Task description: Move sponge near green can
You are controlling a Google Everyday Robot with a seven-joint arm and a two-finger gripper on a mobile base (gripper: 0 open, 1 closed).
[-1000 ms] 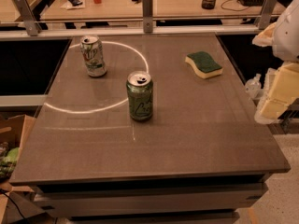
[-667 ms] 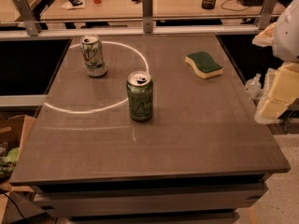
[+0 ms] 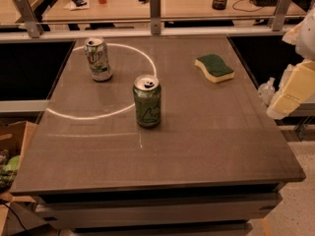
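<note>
The sponge (image 3: 214,68), dark green on top over pale yellow foam, lies flat on the far right part of the grey table (image 3: 197,146). The green can (image 3: 147,101) stands upright near the table's middle, left of and nearer than the sponge, well apart from it. My gripper (image 3: 291,91) shows as pale arm parts at the right edge of the view, off the table's right side, nearer than the sponge and holding nothing that I can see.
A white-and-silver can with green lettering (image 3: 98,59) stands at the far left, inside a white circle line. A metal rail (image 3: 155,5) runs behind the table, with a cluttered desk beyond. A cardboard box (image 3: 12,156) sits on the floor at left.
</note>
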